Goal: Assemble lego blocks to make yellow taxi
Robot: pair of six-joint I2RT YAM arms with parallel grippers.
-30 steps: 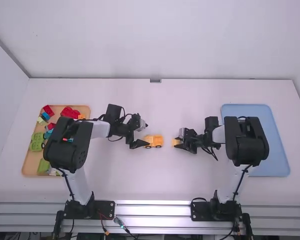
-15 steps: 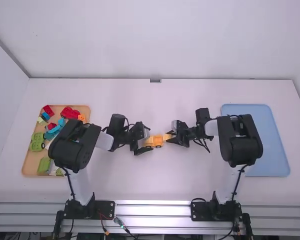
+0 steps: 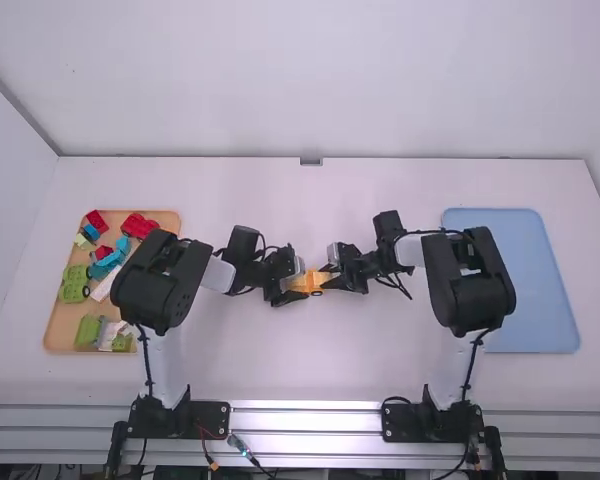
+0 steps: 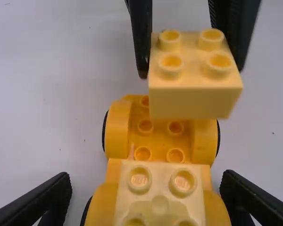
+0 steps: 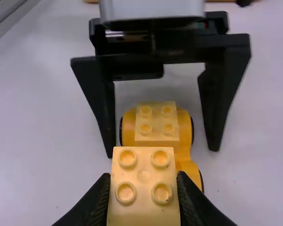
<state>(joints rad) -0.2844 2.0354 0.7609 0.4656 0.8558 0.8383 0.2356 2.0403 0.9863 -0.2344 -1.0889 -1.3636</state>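
Block (image 5: 144, 209): smooth plastic, soft sheen. Car (image 4: 117, 134): smooth plastic, slightly glossy. Left tool (image 3: 298, 283): matt, faintly rough fingers. Surface (image 4: 37, 117): smooth, matt. Blue tray (image 3: 540, 338): smooth, plastic-looking. Rail (image 3: 305, 420): metal, shiny.

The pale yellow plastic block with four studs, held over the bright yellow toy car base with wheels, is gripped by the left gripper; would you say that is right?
Not quite: the right gripper grips the pale yellow block, as the right wrist view shows. It is indeed held over the bright yellow car base.
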